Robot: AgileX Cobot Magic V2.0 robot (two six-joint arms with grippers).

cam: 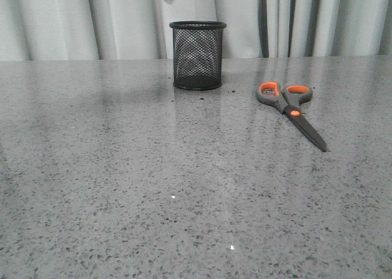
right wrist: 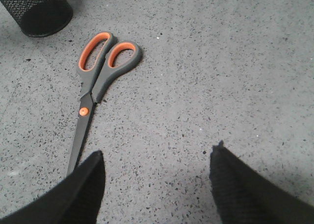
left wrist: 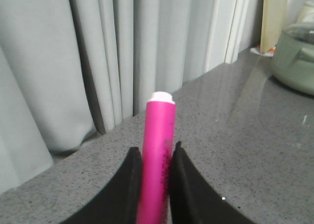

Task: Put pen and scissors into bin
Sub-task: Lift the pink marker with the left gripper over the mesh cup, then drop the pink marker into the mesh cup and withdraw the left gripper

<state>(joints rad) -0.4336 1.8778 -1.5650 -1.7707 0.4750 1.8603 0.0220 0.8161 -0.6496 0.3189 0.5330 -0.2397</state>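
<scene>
**Pen held aloft, scissors flat on the table**

The speckled grey stone table lies broad and bare toward its near edge. At twelve o'clock, close to the far edge by the grey curtain, stands the black wire-mesh cylindrical bin; its inside cannot be made out. At two o'clock lie the grey-and-orange-handled scissors, well apart from the bin. The left hand is clamped on the glossy magenta pen. The right hand hangs spread wide, blade tip beside one finger.
</scene>
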